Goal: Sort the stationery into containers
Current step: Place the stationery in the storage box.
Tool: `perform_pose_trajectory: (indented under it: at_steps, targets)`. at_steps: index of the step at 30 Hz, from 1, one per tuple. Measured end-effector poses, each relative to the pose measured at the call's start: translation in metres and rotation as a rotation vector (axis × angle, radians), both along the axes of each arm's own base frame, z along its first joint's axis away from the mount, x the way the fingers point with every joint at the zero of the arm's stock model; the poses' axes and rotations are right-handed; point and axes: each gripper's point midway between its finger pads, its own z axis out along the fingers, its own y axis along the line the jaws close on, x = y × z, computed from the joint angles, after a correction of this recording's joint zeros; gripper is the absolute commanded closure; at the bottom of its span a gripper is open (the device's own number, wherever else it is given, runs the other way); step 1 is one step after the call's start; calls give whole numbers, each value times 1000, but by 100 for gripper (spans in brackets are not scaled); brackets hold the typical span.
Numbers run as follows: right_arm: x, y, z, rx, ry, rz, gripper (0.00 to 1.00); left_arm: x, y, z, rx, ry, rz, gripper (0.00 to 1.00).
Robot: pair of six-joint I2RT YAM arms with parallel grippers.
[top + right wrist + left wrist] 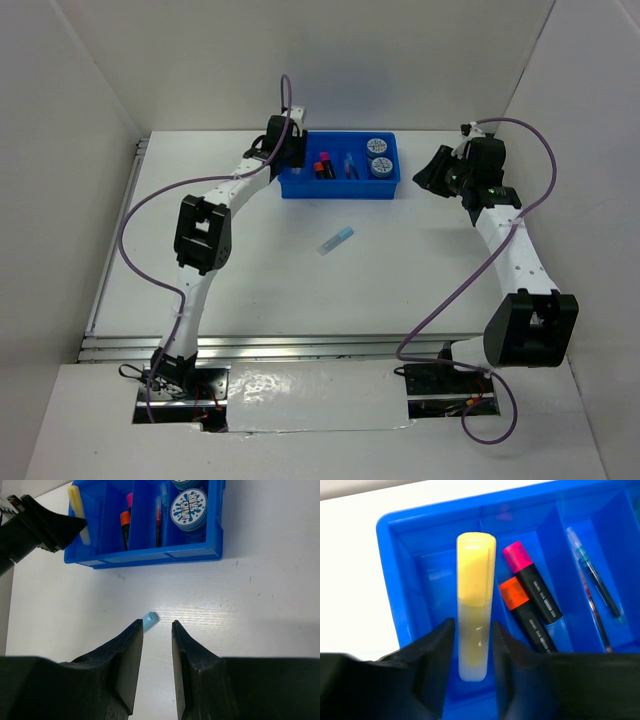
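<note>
The blue tray stands at the back centre of the table. My left gripper hovers over its left compartment. In the left wrist view its jaws stand apart either side of a pale yellow highlighter, with a gap on each side. A pink highlighter and an orange one lie in the middle compartment, a thin blue pen in the one to their right. Two patterned rolls sit at the tray's right end. A light blue highlighter lies on the table. My right gripper is open and empty.
White walls enclose the table on the left, back and right. In the right wrist view the light blue highlighter lies just beyond the right gripper, and the tray is further off. A purple cable loops beside each arm.
</note>
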Motion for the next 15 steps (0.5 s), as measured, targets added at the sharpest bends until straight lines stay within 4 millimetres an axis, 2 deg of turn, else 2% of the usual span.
perform_pose_trajectory:
  at_steps: [2,3,7,9,12,15]
  targets:
    - [0,1,0,2,0,3,63,-1,2,-4,7,12,6,33]
    - [0,1,1,2,-1,5,63,-2,2,-5,9,16,6,31]
    - [0,3,3,3,-3,11,63,-3,2,-2,0,10,5,32]
    - [0,5,5,3,-7,15,63,-11,2,4,-7,15,-7,32]
    - [-2,8,6,2,-6,23,62,-31,3,31,-27,7,-41,35]
    - [-5,11,10,1,-16,29,62,-68,1,80,-62,-21,-111,35]
